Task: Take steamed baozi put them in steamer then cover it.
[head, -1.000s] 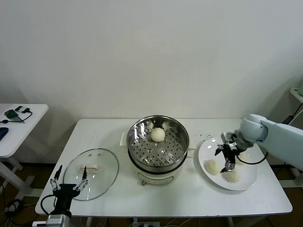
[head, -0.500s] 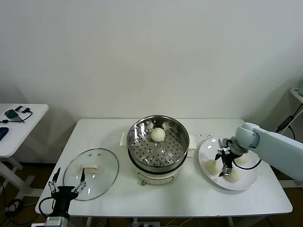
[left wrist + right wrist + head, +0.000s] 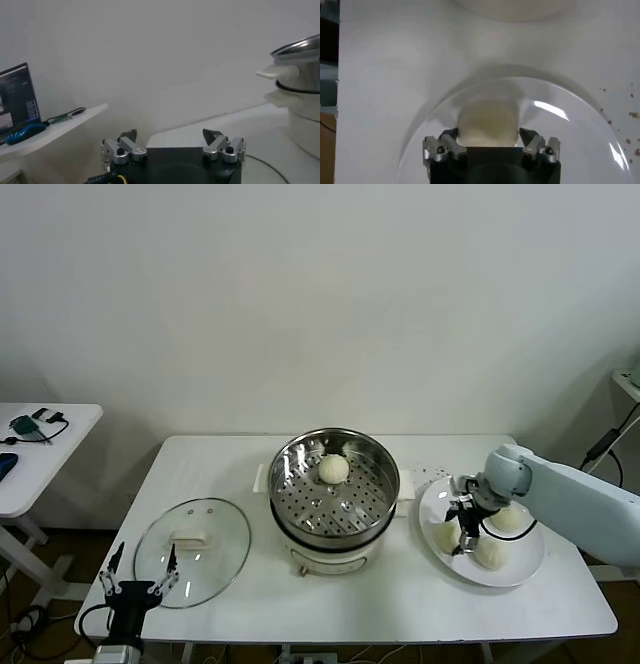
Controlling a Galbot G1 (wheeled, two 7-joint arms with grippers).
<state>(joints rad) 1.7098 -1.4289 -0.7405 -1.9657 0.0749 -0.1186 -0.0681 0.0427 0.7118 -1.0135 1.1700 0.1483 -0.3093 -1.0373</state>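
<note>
The steamer (image 3: 290, 484) stands mid-table with one baozi (image 3: 334, 468) on its perforated floor. Three more baozi lie on a white plate (image 3: 520, 569) to its right. My right gripper (image 3: 462, 532) is down over the plate's left bun (image 3: 446, 536). In the right wrist view its fingers press both sides of that baozi (image 3: 487, 122), which still rests on the plate (image 3: 580, 130). The glass cover (image 3: 192, 549) lies flat at the front left. My left gripper (image 3: 139, 587) hangs open and idle just off the table's front edge by the cover.
A second white table (image 3: 40, 454) with small devices stands far left. Crumbs (image 3: 432, 474) dot the table between steamer and plate. In the left wrist view the steamer (image 3: 300, 55) rises to one side, beyond the open left gripper (image 3: 170, 135).
My right gripper dropped lower and shifted left over the plate, then its fingers narrowed onto the left bun. The left gripper sank slightly.
</note>
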